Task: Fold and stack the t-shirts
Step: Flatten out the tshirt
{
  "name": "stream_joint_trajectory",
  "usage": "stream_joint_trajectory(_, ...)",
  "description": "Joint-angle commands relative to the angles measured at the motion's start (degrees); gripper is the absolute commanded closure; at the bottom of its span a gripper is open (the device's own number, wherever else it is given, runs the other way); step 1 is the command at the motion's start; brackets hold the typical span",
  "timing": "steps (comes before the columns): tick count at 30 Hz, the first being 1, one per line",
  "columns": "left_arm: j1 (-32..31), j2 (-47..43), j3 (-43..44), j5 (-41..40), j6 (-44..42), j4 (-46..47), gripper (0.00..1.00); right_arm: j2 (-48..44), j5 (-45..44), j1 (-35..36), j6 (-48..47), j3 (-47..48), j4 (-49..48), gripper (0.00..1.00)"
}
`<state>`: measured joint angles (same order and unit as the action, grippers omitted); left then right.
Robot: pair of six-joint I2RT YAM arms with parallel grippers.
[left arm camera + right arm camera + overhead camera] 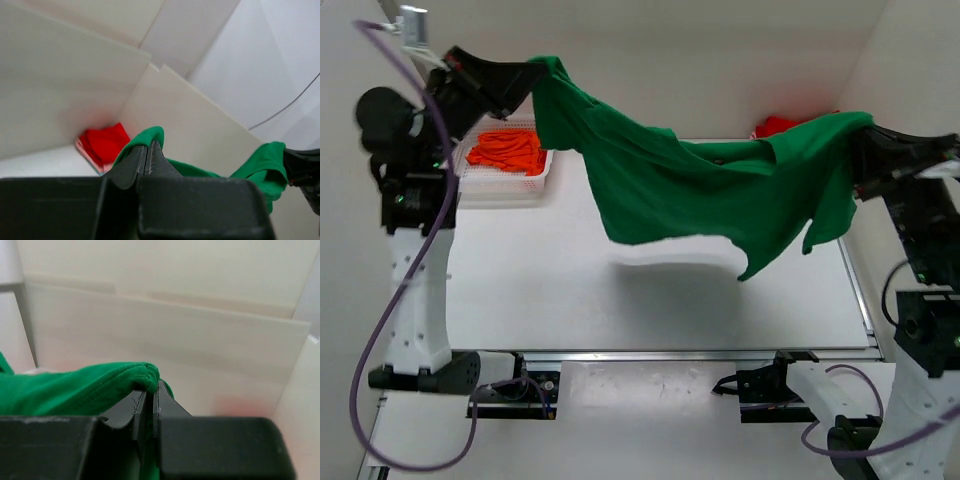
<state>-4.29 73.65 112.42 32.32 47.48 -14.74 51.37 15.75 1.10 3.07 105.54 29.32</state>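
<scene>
A bright green t-shirt (700, 190) hangs stretched in the air between my two grippers, sagging over the table with its lower edge above the surface. My left gripper (528, 82) is shut on its upper left corner; in the left wrist view the green cloth (145, 137) wraps over the shut fingertips (149, 150). My right gripper (860, 140) is shut on its right end; in the right wrist view the cloth (75, 390) bunches over the shut gripper (149, 390). An orange t-shirt (507, 150) lies in the white basket. A red t-shirt (775, 126) lies at the back right; it also shows in the left wrist view (104, 142).
The white lattice basket (505, 182) stands at the table's back left. White walls enclose the back and sides. A metal rail (700, 353) runs along the table's near edge, by the arm bases.
</scene>
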Motion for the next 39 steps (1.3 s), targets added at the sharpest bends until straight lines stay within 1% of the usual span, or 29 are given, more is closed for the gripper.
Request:
stream_joint_trajectory(1, -0.62, 9.65, -7.72, 8.17, 6.64, 6.36, 1.0, 6.45, -0.54, -0.22, -2.27, -7.16, -1.54, 0.99)
stream_joint_trajectory(2, -1.58, 11.41, -8.7, 9.68, 8.4, 9.61, 1.0, 7.76, -0.54, -0.66, -2.63, -8.93, -2.33, 1.0)
stream_joint_trajectory(3, -1.94, 15.43, -8.54, 12.22, 8.76, 10.51, 1.0, 8.38, -1.67, -0.84, -2.54, -9.73, -3.12, 1.0)
stream_joint_trajectory(4, -2.99, 20.43, -6.53, 15.55, 9.81, 12.0, 1.0, 9.7, -2.21, -3.02, -4.63, -11.04, -3.91, 1.0)
stream_joint_trajectory(5, -4.13, 23.27, -3.55, 16.98, 11.13, 13.41, 1.0, 11.01, -2.82, -4.34, -5.35, -11.31, -4.53, 1.0)
stream_joint_trajectory(7, -6.41, 34.23, 4.18, 21.98, 13.93, 13.95, 1.0, 12.87, -2.04, -11.61, -5.88, -10.27, -5.59, 1.0)
stream_joint_trajectory(8, -7.73, 36.81, 10.21, 22.35, 16.13, 16.13, 1.0, 14.18, -1.6, -13.04, -6.06, -7.04, -5.42, 0.99)
stream_joint_trajectory(9, -8.44, 41.36, 13.93, 23.66, 17.45, 17.02, 1.0, 15.41, -4.21, -13.49, -7.1, -5.36, -3.76, 1.0)
stream_joint_trajectory(10, -9.23, 46.1, 20.58, 24.11, 21.3, 19.38, 1.0, 16.55, -7.02, -13.15, -9.2, -0.47, -2.7, 0.99)
stream_joint_trajectory(12, -9.5, 52.02, 31.94, 24.03, 33.74, 31.72, 1.0, 19.45, -12.46, -10.44, -11.85, 8.68, -0.33, 1.0)
stream_joint_trajectory(14, -8.19, 55.46, 35.57, 22.45, 39.41, 37.39, 1.0, 19.11, -18.01, -4.74, -15.44, 12.22, -0.4, 1.0)
stream_joint_trajectory(16, -6.61, 54.59, 33.58, 22.96, 38.22, 37.07, 1.0, 18.33, -21.19, -1.9, -16.51, 13.38, -0.23, 1.0)
stream_joint_trajectory(18, -5.11, 50.91, 24.83, 23.14, 33.91, 36.28, 1.0, 15.87, -19.89, -2.15, -15.56, 10.84, -0.23, 1.0)
stream_joint_trajectory(21, -3.18, 45.37, 16.45, 23.4, 28.2, 34.79, 1.0, 11.66, -13.93, -3.91, -12.04, 1.28, -1.63, 1.0)
stream_joint_trajectory(24, -2.65, 43.87, 12.23, 23.5, 24.34, 32.07, 1.0, 6.22, -9.69, -2.78, -7.65, -13.72, -4.0, 1.0)
stream_joint_trajectory(25, -2.65, 43.86, 9.34, 23.5, 23.71, 31.45, 1.0, 4.37, -9.94, -1.47, -6.86, -16.48, -5.14, 0.99)
stream_joint_trajectory(26, -1.78, 43.51, 7.57, 23.5, 22.05, 30.14, 1.0, 3.39, -9.77, 2.37, -5.11, -21.98, -5.85, 1.0)
stream_joint_trajectory(27, -1.16, 43.34, 2.33, 22.97, 21.78, 30.65, 1.0, 1.99, -11.08, 4.5, -4.05, -26.3, -5.94, 1.0)
stream_joint_trajectory(28, -0.81, 42.73, -0.86, 22.88, 21.69, 31.87, 0.98, 1.54, -12.74, 9.31, -3.43, -28.78, -6.55, 1.0)
stream_joint_trajectory(29, 0.24, 42.2, -7.67, 22.53, 24.21, 37.01, 0.9, 1.1, -13.19, 15.36, -1.6, -33.42, -6.99, 1.0)
stream_joint_trajectory(30, 2.34, 41.67, -14.62, 22.27, 27.8, 43.77, 0.8, 1.44, -15.72, 23.69, -0.36, -37.38, -6.91, 1.0)
stream_joint_trajectory(31, 3.06, 41.23, -20.69, 22.18, 29.84, 47.4, 0.81, 2.49, -21.4, 28.47, 0.78, -39.86, -7.78, 0.99)
stream_joint_trajectory(32, 4.28, 41.14, -23.19, 22.35, 33.86, 54.57, 0.81, 3.72, -25.38, 38.0, 2.28, -43.71, -9.35, 1.0)
stream_joint_trajectory(33, 7.6, 40.27, -26.95, 22.61, 37.64, 60.39, 0.79, 6.69, -26.11, 42.36, 4.47, -47.14, -10.59, 1.0)
stream_joint_trajectory(34, 8.33, 40.26, -27.95, 23.05, 38.9, 62.1, 0.56, 8.72, -25.86, 48.75, 5.62, -48.48, -12.95, 1.0)
stream_joint_trajectory(35, 9.56, 39.56, -28.92, 23.4, 39.87, 64.2, 0.16, 13.79, -22.29, 51.95, 9.11, -50.24, -16.19, 1.0)
stream_joint_trajectory(36, 10.44, 37.99, -28.75, 24.19, 39.27, 62.92, 0.01, 18.54, -20.08, 52.94, 11.67, -51.21, -17.97, 1.0)
stream_joint_trajectory(37, 10.71, 37.54, -26.92, 25.07, 38.74, 60.21, 0.01, 23.28, -17.88, 55.56, 12.48, -51.31, -21.03, 1.0)
stream_joint_trajectory(39, 10.89, 34.56, -22.71, 26.82, 33.49, 53.98, 0.01, 28.14, -17.77, 59.79, 13.19, -50.0, -24.92, 1.0)
